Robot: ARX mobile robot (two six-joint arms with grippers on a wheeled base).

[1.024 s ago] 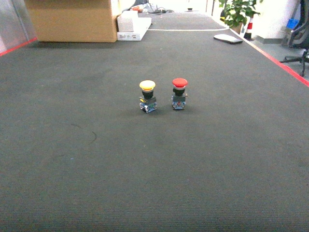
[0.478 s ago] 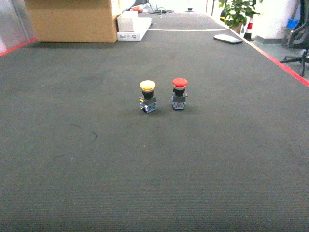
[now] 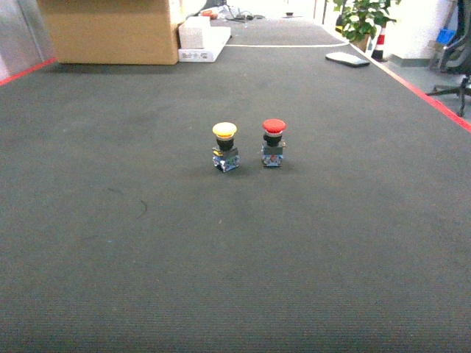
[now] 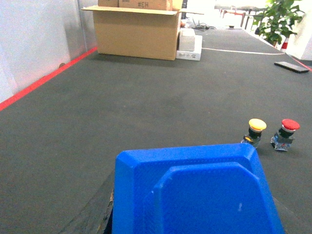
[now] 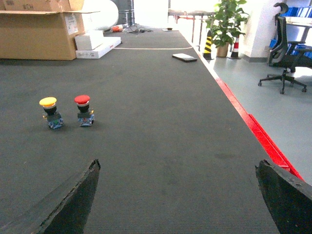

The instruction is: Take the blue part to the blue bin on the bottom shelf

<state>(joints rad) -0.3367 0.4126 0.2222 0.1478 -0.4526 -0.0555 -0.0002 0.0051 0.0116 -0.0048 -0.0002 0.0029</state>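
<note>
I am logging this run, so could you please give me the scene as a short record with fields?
surface: dark carpet
yellow push button: upright, left of the red one, apart
red push button: upright
blue part: fills the lower left wrist view
cardboard box: far left
tools: left closed on the blue part; right tool open, empty

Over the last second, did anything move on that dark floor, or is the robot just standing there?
Nothing visibly changed. The yellow button and the red button stand side by side where they were, both upright, and the head view's framing is the same. No arm or gripper shows in the head view. The cardboard box at the back is also unmoved.
</note>
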